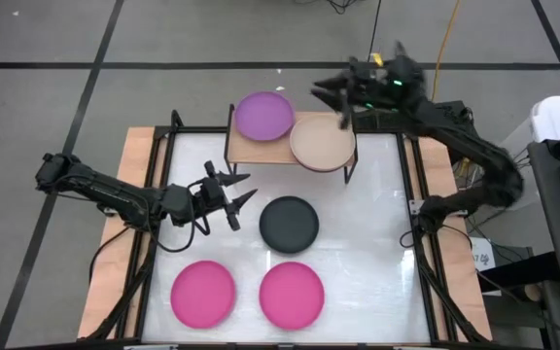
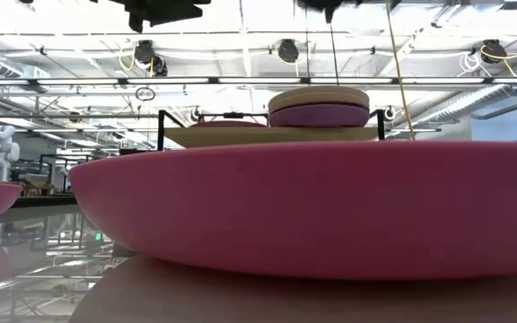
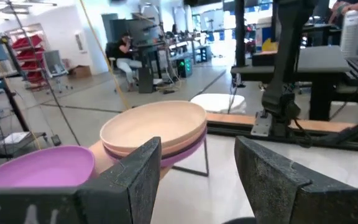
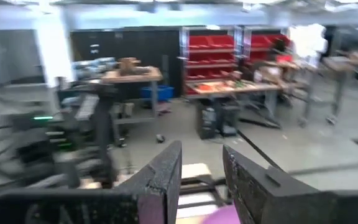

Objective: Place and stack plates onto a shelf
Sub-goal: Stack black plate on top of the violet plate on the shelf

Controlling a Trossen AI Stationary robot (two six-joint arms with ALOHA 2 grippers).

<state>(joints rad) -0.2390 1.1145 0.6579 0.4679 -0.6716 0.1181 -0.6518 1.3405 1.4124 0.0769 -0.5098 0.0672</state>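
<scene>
The wooden shelf [image 1: 261, 148] stands at the table's far side. On it lie a purple plate [image 1: 263, 115] on the left and a beige plate [image 1: 322, 143] on the right. The beige plate rests on a mauve plate [image 2: 319, 116]. A dark grey plate [image 1: 289, 223] and two hot pink plates [image 1: 202, 292] [image 1: 292, 294] lie flat on the table. My left gripper [image 1: 239, 189] is open and empty, just left of the dark grey plate. My right gripper [image 1: 327, 89] is open and empty, raised beyond the shelf's far edge.
The white tabletop [image 1: 377, 253] has a black frame and wooden side boards [image 1: 134, 165]. In the low view one hot pink plate [image 2: 312, 206] fills the foreground. A person [image 3: 124, 53] sits in the room beyond the table.
</scene>
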